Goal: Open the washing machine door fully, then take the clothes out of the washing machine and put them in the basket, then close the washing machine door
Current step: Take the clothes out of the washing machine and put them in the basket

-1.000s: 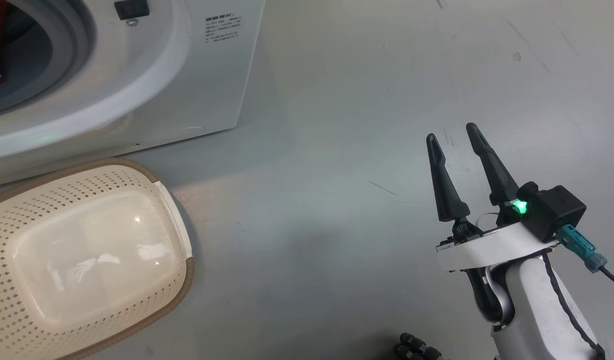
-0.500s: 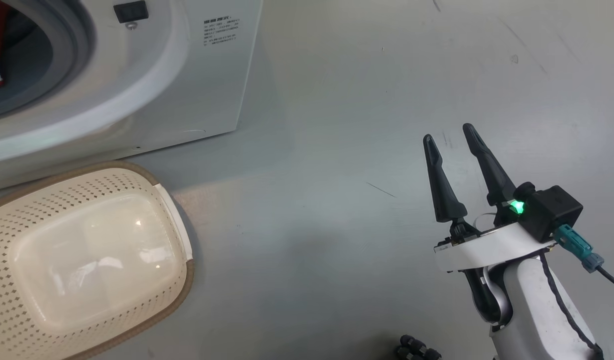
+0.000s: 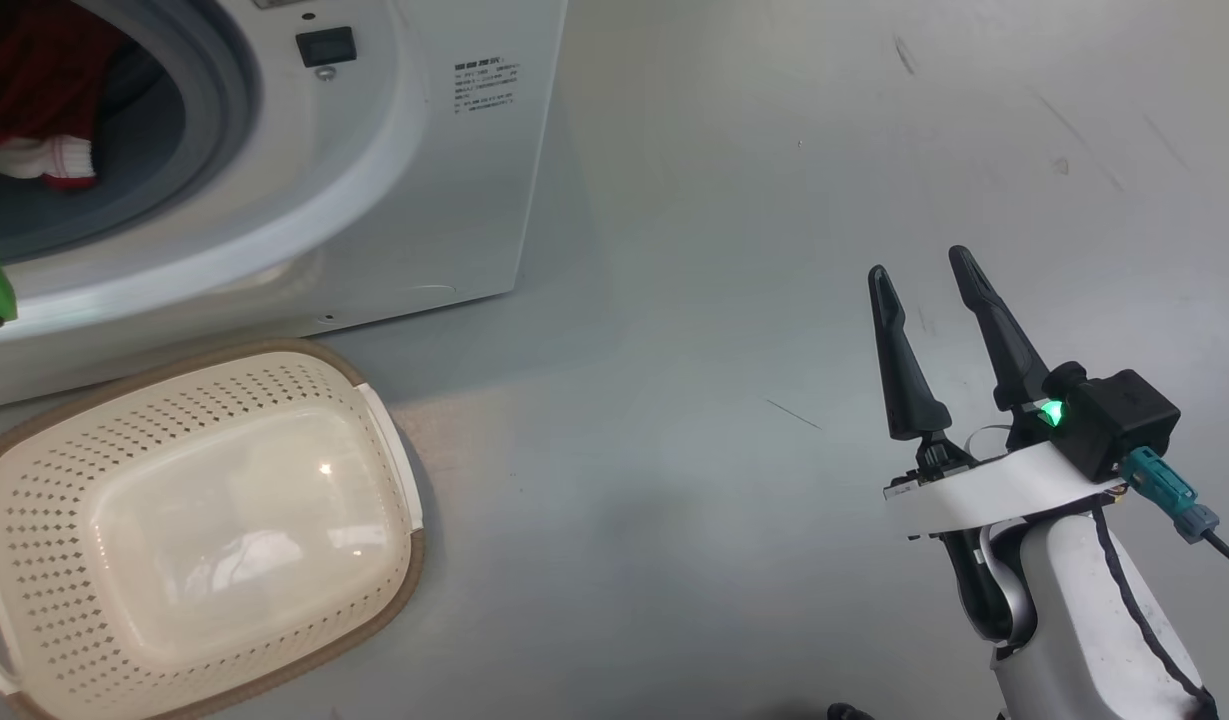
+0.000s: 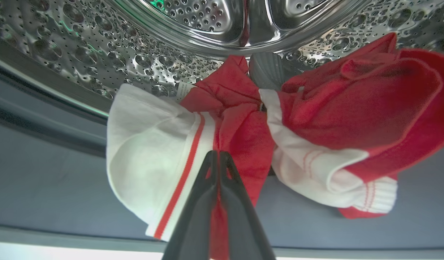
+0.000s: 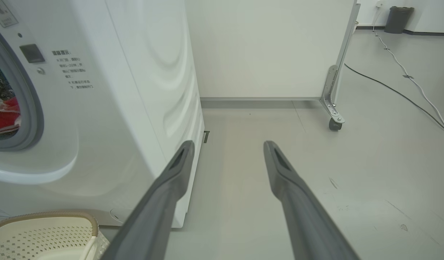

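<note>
My left gripper (image 4: 219,155) is pinched shut on the bright red, white-trimmed clothes (image 4: 352,108) inside the steel drum (image 4: 81,47) of the white washing machine (image 3: 454,200), right gripper (image 3: 919,262) wide open and empty, so next I'd draw them out to the cream perforated plastic basket (image 3: 34,560).

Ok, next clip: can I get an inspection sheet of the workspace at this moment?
Surface: grey floor, faint scuffs.
Job's things: washing machine, mouth uncovered; clothes inside it; basket empty, on the floor by the machine.
Clutter: nothing seen.
Grippers: left gripper shut on the clothes; right gripper open above the floor.
Cables: dark cable and white cable along the floor.
Surroundings: white panel on a caster; dark bin.
</note>
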Motion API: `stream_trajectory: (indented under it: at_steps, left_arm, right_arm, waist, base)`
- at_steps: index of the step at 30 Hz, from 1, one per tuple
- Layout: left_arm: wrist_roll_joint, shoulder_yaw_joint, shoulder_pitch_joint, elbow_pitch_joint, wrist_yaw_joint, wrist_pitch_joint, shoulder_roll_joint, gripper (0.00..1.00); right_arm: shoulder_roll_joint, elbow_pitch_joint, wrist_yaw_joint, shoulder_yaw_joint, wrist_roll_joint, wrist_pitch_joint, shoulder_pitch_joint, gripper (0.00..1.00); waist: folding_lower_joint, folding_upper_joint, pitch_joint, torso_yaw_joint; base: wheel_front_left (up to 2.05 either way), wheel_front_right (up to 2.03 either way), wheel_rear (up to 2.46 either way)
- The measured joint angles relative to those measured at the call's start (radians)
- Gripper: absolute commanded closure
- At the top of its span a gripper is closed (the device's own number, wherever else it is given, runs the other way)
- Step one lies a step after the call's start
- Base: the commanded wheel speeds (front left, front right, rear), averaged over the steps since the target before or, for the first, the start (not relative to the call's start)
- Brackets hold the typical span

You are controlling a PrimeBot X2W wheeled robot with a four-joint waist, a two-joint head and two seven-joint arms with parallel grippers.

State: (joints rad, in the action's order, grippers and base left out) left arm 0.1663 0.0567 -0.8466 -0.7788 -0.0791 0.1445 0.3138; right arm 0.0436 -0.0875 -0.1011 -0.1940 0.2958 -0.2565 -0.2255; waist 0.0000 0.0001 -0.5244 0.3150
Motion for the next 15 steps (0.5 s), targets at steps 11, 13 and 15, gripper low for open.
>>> stream_trajectory:
  at_steps: [11, 13, 15]
  left_arm:
    - [0.025, -0.017, 0.026, -0.036, 0.044, -0.125, -0.054, 1.0]
    - [0.031, -0.02, 0.047, -0.045, 0.052, -0.148, -0.067, 1.0]
    - [0.036, -0.023, 0.069, -0.051, 0.06, -0.167, -0.08, 1.0]
  right_arm:
    - [0.0, -0.021, 0.0, 0.018, -0.037, 0.0, 0.001, 0.0]
    - [0.0, -0.025, 0.0, 0.022, -0.04, 0.0, 0.003, 0.0]
    - [0.001, -0.03, -0.001, 0.026, -0.043, 0.0, 0.008, 0.0]
  waist:
    - [0.0, 0.0, 0.077, -0.055]
    - [0.0, 0.0, 0.094, -0.065]
    - [0.0, 0.0, 0.113, -0.075]
  base:
    - [0.0, 0.0, 0.0]
    - [0.0, 0.0, 0.0]
    - [0.0, 0.0, 0.0]
